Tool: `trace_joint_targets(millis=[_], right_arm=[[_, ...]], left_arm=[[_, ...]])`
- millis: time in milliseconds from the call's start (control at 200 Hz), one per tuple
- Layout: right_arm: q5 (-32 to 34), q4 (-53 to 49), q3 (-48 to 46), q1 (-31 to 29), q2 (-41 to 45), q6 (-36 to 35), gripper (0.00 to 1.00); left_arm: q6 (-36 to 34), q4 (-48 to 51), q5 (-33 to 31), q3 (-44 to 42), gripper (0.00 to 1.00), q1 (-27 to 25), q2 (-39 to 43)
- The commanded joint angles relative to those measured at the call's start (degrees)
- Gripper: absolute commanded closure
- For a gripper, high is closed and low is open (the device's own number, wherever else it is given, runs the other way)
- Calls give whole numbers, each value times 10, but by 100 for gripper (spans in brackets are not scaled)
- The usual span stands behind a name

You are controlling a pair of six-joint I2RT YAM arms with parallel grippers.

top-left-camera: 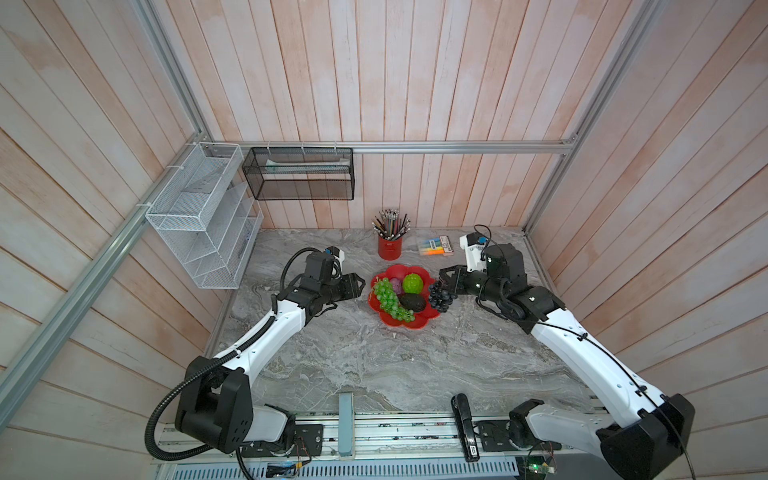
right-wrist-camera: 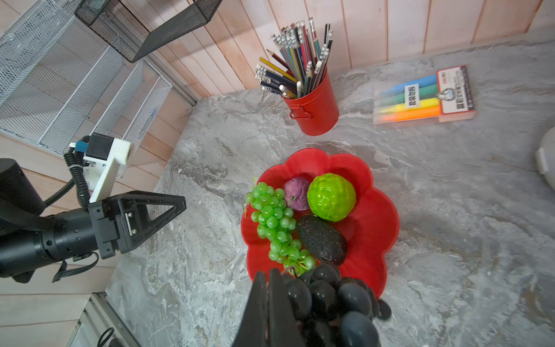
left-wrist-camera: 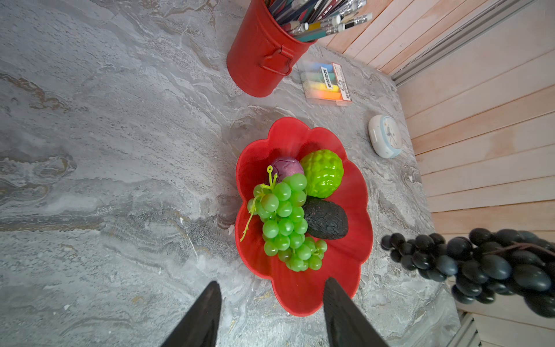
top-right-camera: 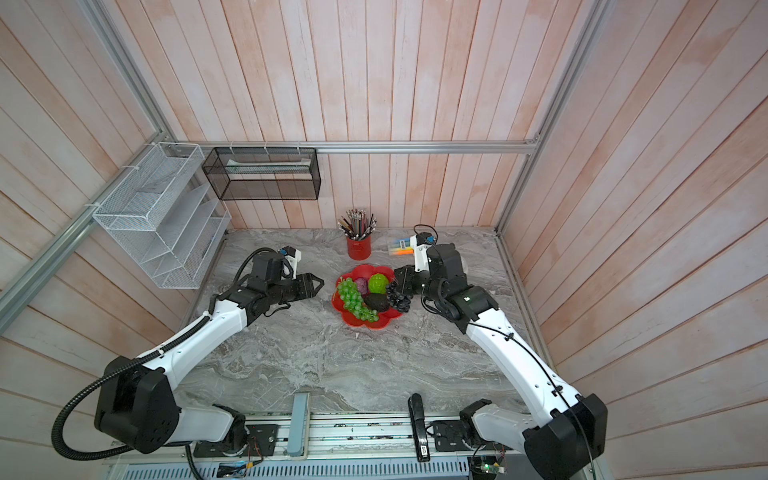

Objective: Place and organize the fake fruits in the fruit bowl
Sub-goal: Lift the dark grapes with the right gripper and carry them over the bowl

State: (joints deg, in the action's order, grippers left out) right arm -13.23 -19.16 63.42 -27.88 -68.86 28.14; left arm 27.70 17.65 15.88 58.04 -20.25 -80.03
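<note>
We see our left gripper (top-left-camera: 360, 286) parted and empty, just left of the glossy red scalloped fruit bowl (top-left-camera: 409, 325). Inside lie the green plastic grape bunch (top-left-camera: 388, 299), small purple ball (top-left-camera: 396, 286), bumpy lime-green ball (top-left-camera: 412, 283) and dark rough oval (top-left-camera: 413, 302). Our right gripper (right-wrist-camera: 268, 279) clamps the purple-black grape bunch (top-left-camera: 441, 297) at the bowl's right rim.

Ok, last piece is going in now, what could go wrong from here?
The purple-black plastic grape bunch, pinched by the right gripper, hangs at the rim of the scalloped red dish. Released here, it may spill onto the grey marbled table. Little bare red is left beside the dark rough oval, so the bunch could knock it.
</note>
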Motion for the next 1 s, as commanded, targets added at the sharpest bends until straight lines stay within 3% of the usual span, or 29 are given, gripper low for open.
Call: trace_joint_targets(millis=[0,515,995], right_arm=[[-17,40,19,-11,-16,15,100],[-63,118,17,-59,-99,55,100],[-90,110,-16,-34,-103,40,100]], left_arm=[[-1,11,-16,-7,43,3,10],[1,6,-21,-16,43,4,23],[6,-4,-16,-16,43,5,14]])
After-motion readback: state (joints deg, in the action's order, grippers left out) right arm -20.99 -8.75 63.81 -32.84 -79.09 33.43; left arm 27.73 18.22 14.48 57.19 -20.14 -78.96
